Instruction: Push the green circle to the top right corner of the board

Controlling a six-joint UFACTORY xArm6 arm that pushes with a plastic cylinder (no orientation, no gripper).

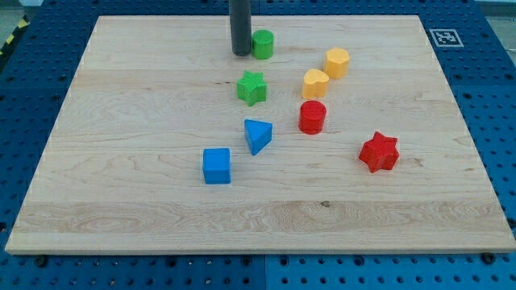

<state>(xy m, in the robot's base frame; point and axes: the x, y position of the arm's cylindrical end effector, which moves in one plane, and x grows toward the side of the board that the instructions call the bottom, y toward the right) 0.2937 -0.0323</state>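
the rod's tip [241,53] stood on the wooden board [121,201] near the top centre of the frame, touching or just beside the left side of the green circle [263,43]; being a bare rod, it gripped nothing. below lay a green star [251,87], two yellow blocks [337,61] [315,82], a red cylinder [312,117], a red star [379,151], a blue triangle [257,134] and a blue cube [217,166].

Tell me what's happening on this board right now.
A robot arm's dark rod is working the wooden board. My tip sits just to the view's left of the green circle, touching or nearly touching it, near the board's top edge. The top right corner is still well off to the right. The green star and the other coloured blocks lie below, untouched.
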